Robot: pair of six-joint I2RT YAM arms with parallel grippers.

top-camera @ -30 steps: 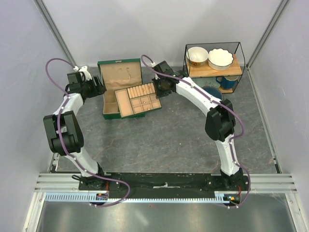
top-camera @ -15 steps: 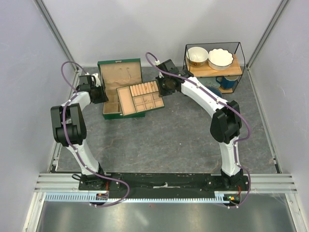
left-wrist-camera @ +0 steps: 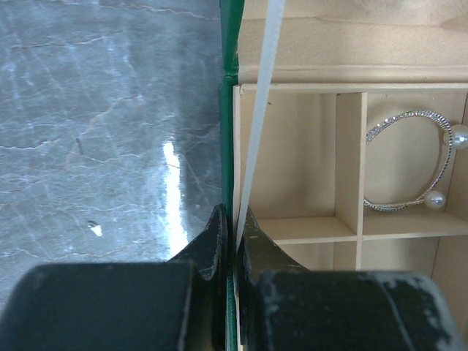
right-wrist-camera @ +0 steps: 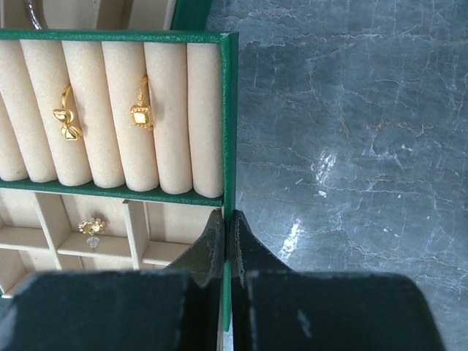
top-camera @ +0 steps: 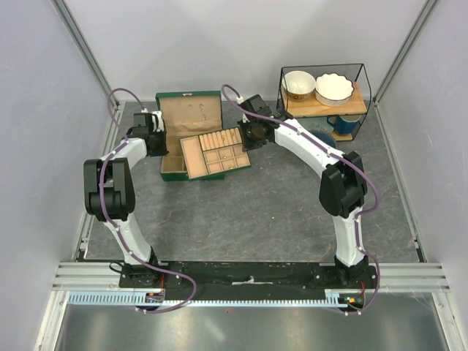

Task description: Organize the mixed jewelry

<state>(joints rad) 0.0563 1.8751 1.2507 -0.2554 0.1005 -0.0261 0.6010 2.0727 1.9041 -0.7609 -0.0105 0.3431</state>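
1. Bangle (left-wrist-camera: pixel 406 115): thin silvery open hoop with a pale bead at each end. It lies flat in a tan compartment inside the green box (left-wrist-camera: pixel 229 44).
2. Bow ring (right-wrist-camera: pixel 66 121) and square-faced ring (right-wrist-camera: pixel 141 114): both gold, each seated between cream rolls at the far end of the tray (right-wrist-camera: pixel 229 110).
3. Flower stud (right-wrist-camera: pixel 91 225): tiny and gold, in a small tray compartment just below the rolls.
4. Left gripper (left-wrist-camera: pixel 228 219): pressed together on the box's left green wall, with a white ribbon (left-wrist-camera: pixel 259 110) running into the pinch.
5. Right gripper (right-wrist-camera: pixel 225 219): pinching the tray's right green rim.
6. Room: the grey marbled tabletop (right-wrist-camera: pixel 344 131) runs outward from both pinched edges and widens toward the arm bases. The wire rack (top-camera: pixel 344 110) of bowls stands apart at far right.
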